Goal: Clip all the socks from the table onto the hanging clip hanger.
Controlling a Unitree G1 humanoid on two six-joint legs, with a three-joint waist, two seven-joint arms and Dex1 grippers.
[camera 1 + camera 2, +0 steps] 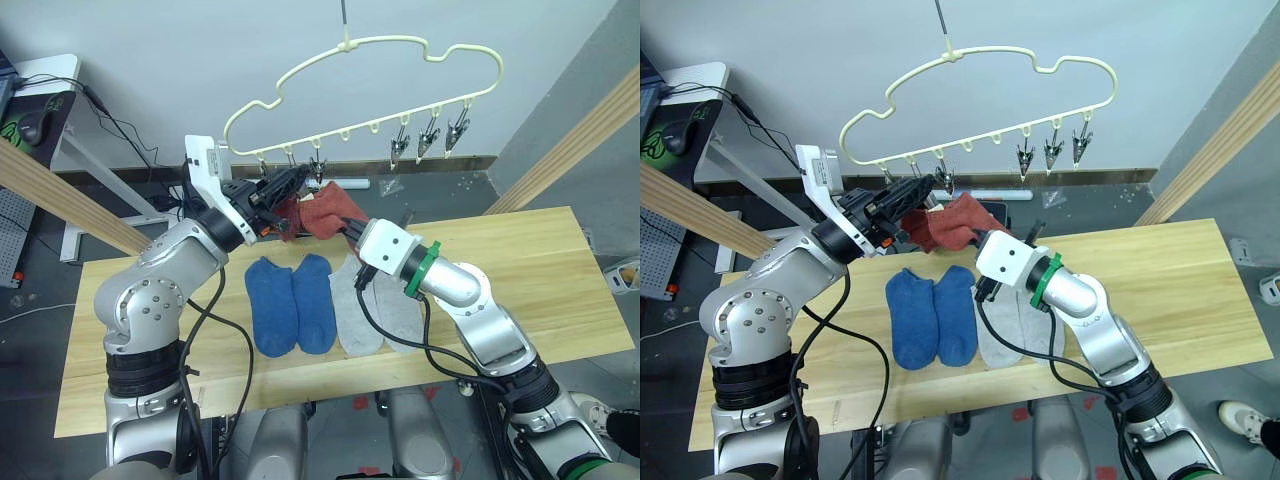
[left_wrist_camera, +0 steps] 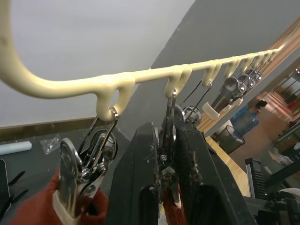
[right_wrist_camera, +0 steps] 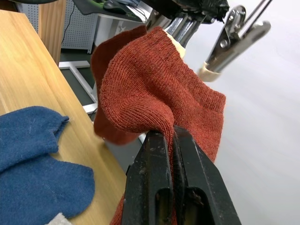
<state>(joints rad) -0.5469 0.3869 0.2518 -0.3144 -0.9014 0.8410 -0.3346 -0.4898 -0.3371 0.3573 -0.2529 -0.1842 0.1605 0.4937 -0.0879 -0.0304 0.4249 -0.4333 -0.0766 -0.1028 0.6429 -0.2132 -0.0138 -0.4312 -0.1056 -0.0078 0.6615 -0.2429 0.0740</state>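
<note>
The pale yellow clip hanger (image 1: pixel 360 45) hangs above the table's (image 1: pixel 540 260) far edge. My left gripper (image 1: pixel 285 183) is raised to the hanger's left end and is shut on a silver clip (image 2: pixel 168 140). The clip beside it (image 2: pixel 79 173) has rust red fabric in its jaws. My right gripper (image 3: pixel 172 140) is shut on a rust red sock (image 3: pixel 154 89) and holds it up just under those clips. Two blue socks (image 1: pixel 290 305) and two light grey socks (image 1: pixel 355 315) lie side by side on the table below.
Three silver clips (image 1: pixel 430 135) hang free at the hanger's right end. Square-edged wooden beams slant past the table's left (image 1: pixel 60 195) and right (image 1: pixel 570 140) ends. A white desk (image 1: pixel 45 75) with a mouse and cables stands at the far left.
</note>
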